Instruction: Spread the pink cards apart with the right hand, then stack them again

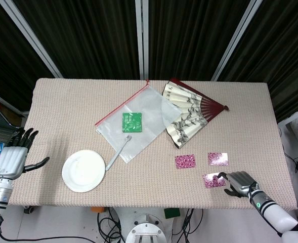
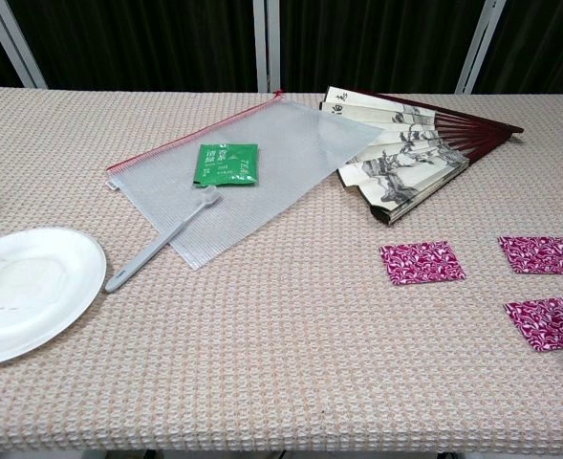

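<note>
- head view: my right hand [image 1: 238,181] sits near the table's front edge, fingers curled down, one fingertip pressing the right edge of the nearest pink patterned card [image 1: 214,180]. it pins the card, it does not pinch it.
- two more small pink patterned cards lie apart on the beige woven tablecloth [image 1: 52,111]: one [image 1: 185,161] to the left, one [image 1: 217,158] just behind the pinned card. so all three are spread.
- my left hand [image 1: 11,161] hangs off the table's left side, fingers spread, holding nothing.
- chest view: only a dark fingertip of my right hand shows, touching the near card [image 2: 552,323]; the other two cards [image 2: 421,262] [image 2: 541,254] lie flat. the left hand is out of this view.
- handling, as i judge it: thin, light, stiff and glossy cards that slide easily under a pressing fingertip but are hard to lift flat off cloth; i would drag by the top face, or catch an edge to stack.
</note>
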You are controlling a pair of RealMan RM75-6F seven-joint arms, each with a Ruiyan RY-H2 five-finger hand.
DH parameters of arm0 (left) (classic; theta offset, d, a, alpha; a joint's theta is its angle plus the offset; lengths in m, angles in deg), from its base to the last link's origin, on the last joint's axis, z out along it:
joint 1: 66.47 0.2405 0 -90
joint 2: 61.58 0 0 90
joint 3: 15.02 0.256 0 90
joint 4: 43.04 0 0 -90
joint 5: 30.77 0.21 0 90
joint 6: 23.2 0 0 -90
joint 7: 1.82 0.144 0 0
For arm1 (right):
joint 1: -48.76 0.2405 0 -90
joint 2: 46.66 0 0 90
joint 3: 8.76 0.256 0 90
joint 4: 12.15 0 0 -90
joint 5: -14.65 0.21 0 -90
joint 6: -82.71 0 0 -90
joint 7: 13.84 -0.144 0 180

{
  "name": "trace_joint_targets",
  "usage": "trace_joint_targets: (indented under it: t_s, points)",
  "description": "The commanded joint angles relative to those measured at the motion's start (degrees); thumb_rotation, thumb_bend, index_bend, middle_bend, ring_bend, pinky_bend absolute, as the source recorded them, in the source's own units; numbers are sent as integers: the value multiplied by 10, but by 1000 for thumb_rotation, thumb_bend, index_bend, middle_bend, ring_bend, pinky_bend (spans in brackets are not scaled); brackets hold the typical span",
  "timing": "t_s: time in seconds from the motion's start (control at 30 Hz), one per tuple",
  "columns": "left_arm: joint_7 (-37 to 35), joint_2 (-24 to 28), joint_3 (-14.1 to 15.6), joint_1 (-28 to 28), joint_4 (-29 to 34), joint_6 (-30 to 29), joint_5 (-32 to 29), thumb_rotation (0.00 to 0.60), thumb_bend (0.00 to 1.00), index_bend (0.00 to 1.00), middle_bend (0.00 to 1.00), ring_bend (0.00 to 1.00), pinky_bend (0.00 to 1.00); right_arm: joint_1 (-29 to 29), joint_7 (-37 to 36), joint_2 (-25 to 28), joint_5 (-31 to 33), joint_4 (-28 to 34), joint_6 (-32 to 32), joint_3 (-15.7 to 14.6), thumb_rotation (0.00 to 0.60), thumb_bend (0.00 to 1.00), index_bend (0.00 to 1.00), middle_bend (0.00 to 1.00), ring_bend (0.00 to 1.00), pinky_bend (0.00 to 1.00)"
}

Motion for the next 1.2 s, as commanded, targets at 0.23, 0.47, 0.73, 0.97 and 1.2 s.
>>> trace_joint_targets:
  t_s: [0.23,0.47,0.73,0.97,1.2]
  points:
    - [-4,0,-1,0,-3,1,-3,0,50,0,0,0,150,-103,-47,-14,-122,-28,242,53,600,674,334,929,845,770]
    - [-11,-8,1,-3,-12,9,-1,0,49,0,0,0,150,-125,35,-98,-87,-102,302,92,600,294,180,2,0,0]
    - [-18,-8,2,-1,-18,10,-3,0,49,0,0,0,150,-89,87,-157,-6,-153,227,116,600,287,207,0,0,0]
    - [-24,-9,4,-1,-25,16,-8,0,49,0,0,0,150,-85,113,-210,12,-202,224,120,600,294,300,0,0,0]
    - [-29,-9,5,-2,-28,19,-4,0,49,0,0,0,150,-85,108,-231,19,-220,206,121,600,305,335,0,0,0]
